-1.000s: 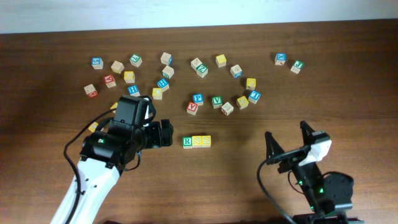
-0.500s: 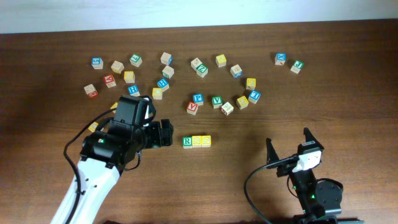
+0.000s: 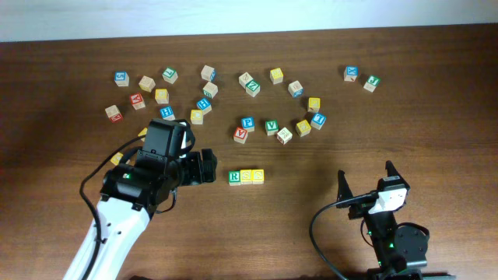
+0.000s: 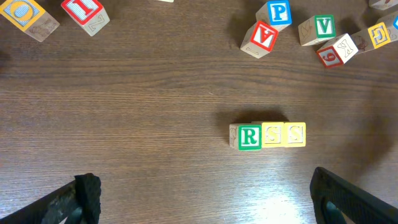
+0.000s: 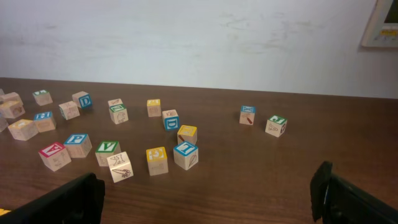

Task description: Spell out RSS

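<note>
Left gripper (image 3: 206, 167) is parked well above the table (image 3: 436, 93), just to the left of the word. Through its wrist camera I see both fingers (image 4: 81, 199) spread far apart at the bottom corners, with only wood grain between them, so it's gaping and carrying nothing. Ahead of it is the row: the green R cube (image 3: 234, 177) first, the first S cube (image 3: 246, 176) pressed against its right side, and the second S cube (image 3: 257, 176) tight against that one. All three have their letters facing up, and they read R, S, S from left to right. The line runs nearly straight, climbing a touch toward the right in the overhead view. It lies on open wood near the middle of the table, apart from everything else. Farther back, the closest loose pieces are a red V cube (image 3: 240, 134), a blue P cube (image 3: 247, 123) and the green V cube (image 3: 271, 125), all well clear of the row. More cubes are scattered in a band toward the far edge. Over on my right side, the right gripper (image 3: 364, 173) sits near the front edge, well apart from the word. Its two dark fingers (image 3: 388, 167) splay wide with nothing held. Its wrist camera looks across the tabletop at the scattered cubes and a pale wall (image 5: 199, 37) behind them.
</note>
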{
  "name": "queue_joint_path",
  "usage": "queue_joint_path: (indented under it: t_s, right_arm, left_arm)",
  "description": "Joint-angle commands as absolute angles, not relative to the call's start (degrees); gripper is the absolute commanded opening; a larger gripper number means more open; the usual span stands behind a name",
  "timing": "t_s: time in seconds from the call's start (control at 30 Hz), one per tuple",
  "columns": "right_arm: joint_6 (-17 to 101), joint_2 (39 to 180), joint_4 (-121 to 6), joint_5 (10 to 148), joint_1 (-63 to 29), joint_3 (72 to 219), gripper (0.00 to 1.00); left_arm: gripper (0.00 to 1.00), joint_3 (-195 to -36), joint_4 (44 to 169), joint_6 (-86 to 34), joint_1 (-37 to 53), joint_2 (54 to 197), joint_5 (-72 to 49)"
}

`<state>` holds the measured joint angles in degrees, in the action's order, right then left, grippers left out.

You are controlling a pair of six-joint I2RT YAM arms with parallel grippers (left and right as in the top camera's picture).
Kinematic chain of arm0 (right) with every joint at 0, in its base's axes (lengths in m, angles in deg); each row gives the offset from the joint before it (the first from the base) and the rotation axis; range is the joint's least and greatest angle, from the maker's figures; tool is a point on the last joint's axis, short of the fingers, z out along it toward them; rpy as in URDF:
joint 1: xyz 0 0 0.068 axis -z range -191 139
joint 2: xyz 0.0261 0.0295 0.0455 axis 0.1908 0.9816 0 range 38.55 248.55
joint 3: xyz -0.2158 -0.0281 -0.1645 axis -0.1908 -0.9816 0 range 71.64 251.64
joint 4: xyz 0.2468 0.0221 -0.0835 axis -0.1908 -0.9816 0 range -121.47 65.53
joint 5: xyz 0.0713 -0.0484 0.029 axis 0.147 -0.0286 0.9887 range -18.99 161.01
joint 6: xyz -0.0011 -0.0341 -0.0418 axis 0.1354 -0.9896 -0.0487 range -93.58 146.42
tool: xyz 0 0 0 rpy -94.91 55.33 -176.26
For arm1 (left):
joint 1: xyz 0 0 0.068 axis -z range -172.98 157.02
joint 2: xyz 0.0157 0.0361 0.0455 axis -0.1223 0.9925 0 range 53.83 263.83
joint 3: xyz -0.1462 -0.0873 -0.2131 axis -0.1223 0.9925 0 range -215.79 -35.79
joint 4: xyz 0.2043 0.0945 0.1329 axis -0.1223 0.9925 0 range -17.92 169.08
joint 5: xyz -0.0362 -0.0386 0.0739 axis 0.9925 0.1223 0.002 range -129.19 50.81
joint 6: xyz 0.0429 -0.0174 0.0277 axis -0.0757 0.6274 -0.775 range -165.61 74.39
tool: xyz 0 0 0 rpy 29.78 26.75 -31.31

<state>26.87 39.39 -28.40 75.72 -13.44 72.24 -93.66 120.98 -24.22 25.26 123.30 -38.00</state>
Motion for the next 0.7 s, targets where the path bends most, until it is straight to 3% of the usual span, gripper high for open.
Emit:
queue_joint_path:
  t_s: [0.0, 0.67]
  right_arm:
    - [27.3, 38.7, -28.8, 75.0, -13.2, 72.0, 0.98]
    - [27.3, 38.7, -28.8, 75.0, -13.2, 72.0, 0.98]
  left_arm:
    - [0.99, -94.1, 121.0, -24.7, 25.1, 122.7, -38.6]
    - [0.99, -94.1, 122.8, -24.7, 25.1, 123.2, -38.6]
